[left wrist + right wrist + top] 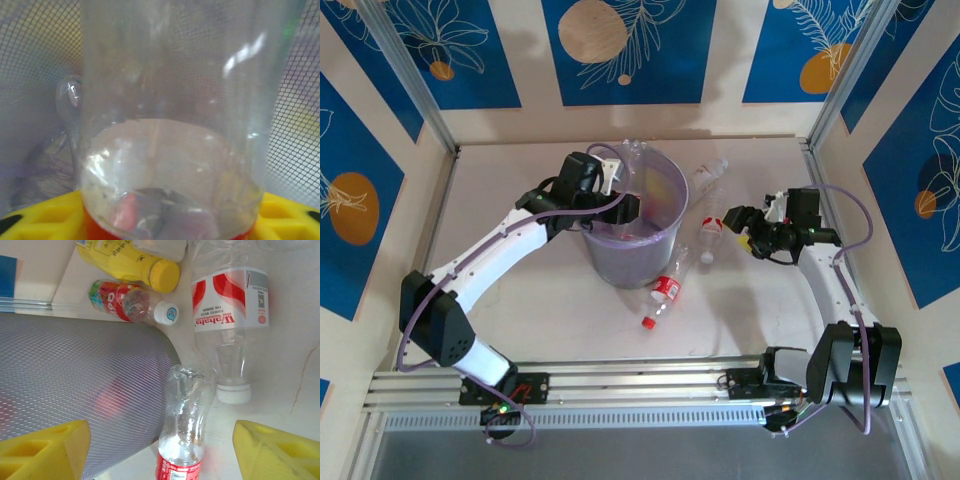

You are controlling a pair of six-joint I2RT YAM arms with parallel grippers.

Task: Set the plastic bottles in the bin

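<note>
In front of the bin is a red cap (647, 322), still on its bottle; the near-left stretch is bare. That red-labelled bottle (667, 287) lies beside the bin (620, 265). The right gripper (160, 452) gapes wide and empty, that bottle lined up between its fingers. A white-capped bottle (230, 315) lies alongside, a yellow bottle (135, 262) farther. The left gripper (618, 180) is releasing a clear bottle (170, 125) over the bin's rim.
</note>
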